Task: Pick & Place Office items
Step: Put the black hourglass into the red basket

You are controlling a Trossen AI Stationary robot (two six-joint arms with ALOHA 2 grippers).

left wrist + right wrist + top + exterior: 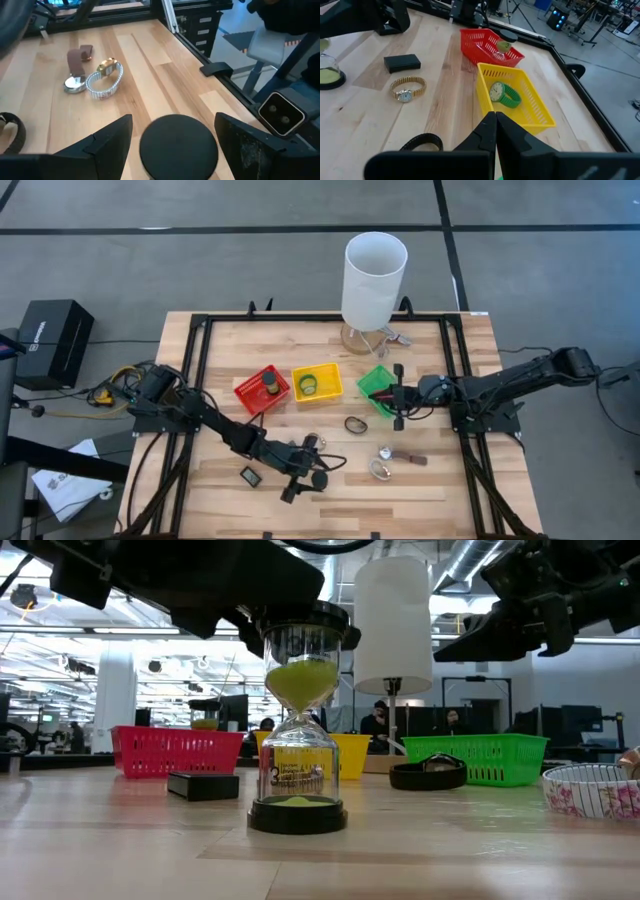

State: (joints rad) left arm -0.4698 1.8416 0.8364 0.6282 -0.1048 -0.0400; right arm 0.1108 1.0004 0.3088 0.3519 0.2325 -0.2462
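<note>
An hourglass [297, 730] with green sand and black caps stands upright on its base near the table's front edge. My left gripper [174, 119] is open, with one finger on either side of the hourglass's round black top cap [178, 146]. Bare wood shows between the cap and one finger. My right gripper [495, 131] is shut with nothing in it, and hovers by the green basket [378, 385]. Loose on the table are a small black box [250, 476], a black ring-shaped strap [356, 423], a gold stretch-band watch [105, 80] and a brown-strap watch [77, 75].
A red basket [262, 390] holding a dark-capped item, a yellow basket [317, 383] holding a green watch [504, 94], and the green basket stand in a row mid-table. A tall white cylinder [373, 280] stands at the far edge. A black frame rail [470, 470] borders the tabletop.
</note>
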